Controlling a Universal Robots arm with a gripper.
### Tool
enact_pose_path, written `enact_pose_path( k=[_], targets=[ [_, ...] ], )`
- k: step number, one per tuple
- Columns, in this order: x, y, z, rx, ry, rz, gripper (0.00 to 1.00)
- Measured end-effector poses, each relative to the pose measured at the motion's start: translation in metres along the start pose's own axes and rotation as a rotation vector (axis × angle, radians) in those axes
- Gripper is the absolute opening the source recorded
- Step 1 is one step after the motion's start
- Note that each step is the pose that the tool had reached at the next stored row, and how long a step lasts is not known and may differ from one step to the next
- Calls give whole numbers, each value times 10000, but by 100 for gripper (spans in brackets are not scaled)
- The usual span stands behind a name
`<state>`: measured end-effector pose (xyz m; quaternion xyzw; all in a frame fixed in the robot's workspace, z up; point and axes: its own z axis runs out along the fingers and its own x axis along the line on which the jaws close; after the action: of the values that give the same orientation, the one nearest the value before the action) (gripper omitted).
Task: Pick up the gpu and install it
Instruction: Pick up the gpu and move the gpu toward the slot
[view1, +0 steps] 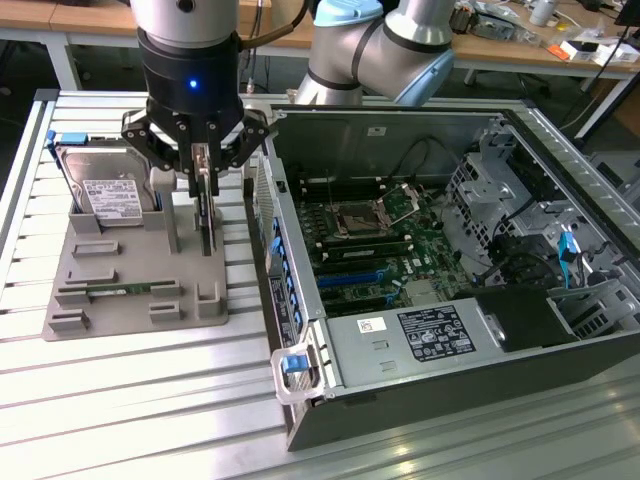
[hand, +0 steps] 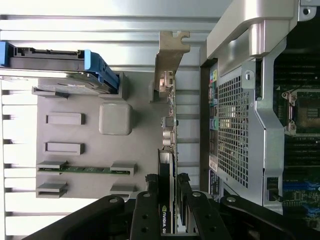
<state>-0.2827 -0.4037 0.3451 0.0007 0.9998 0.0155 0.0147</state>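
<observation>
The task is at its pick-up stage, and none of the install is done. The gpu (view1: 207, 235) is held upright above the grey tray (view1: 120, 270), along the tray's edge nearest the case (view1: 450, 390). In the wrist view its metal bracket (hand: 170, 50) points away from the gripper. The card has cleared its slot in the tray and is clearly raised. It is not yet over the case.

The case lies open on the table (view1: 120, 420), just beside the tray, on the exterior view's right. The motherboard (view1: 370, 235) is exposed and its blue slots (view1: 355, 280) carry no card. The hard drive (view1: 105, 195) sits at the tray's far edge and the memory stick (view1: 115, 291) lies near its front edge. Neither is touched.

The gripper (view1: 205, 185) hangs straight down over the gpu, and its jaws are set narrow. In the wrist view the two fingers (hand: 152, 187) straddle the card's end opposite the bracket, one against each flat face. I see no real gap, so I judge it to be clamped on the gpu rather than loose around it.
</observation>
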Motion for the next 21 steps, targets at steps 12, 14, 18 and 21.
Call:
enact_pose_path(
  k=[12, 14, 18, 21],
  targets=[
    [-1, 1, -25, -17, 0, 1, 27],
    [-1, 1, -30, -26, 0, 1, 27],
    [-1, 1, -36, -34, 0, 1, 27],
    [-1, 1, -46, -44, 0, 2, 27]
  ],
)
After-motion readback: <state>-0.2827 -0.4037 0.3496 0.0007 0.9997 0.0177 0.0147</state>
